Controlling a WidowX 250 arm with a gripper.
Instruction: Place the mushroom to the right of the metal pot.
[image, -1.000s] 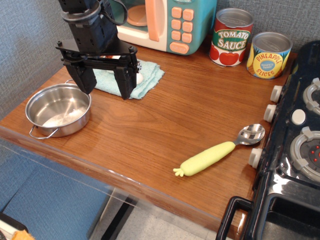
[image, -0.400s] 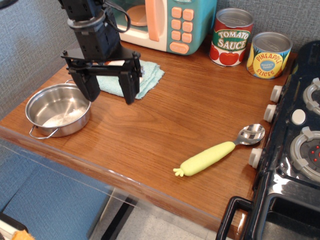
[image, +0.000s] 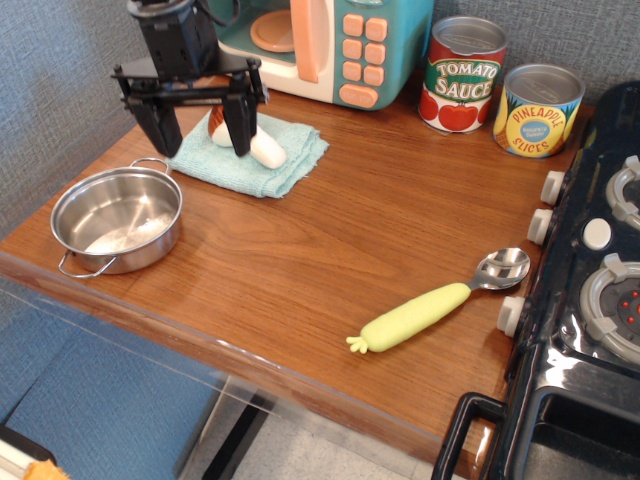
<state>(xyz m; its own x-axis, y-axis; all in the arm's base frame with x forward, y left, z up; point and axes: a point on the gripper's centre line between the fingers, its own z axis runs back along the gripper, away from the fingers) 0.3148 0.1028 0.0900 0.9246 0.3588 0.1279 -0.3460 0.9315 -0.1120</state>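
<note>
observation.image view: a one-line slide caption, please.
Open gripper above mushroom on teal cloth, metal pot front-left.

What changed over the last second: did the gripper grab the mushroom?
No grab. The gripper moved back toward the microwave, jaws still wide open, uncovering more of the mushroom, which lies on the blue cloth as before. Metal pot, spoon and cans stayed put.

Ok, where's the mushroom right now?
The mushroom lies on the light blue cloth at the back left of the counter, in front of the toy microwave, behind and right of the metal pot, with the open gripper over it.
</note>
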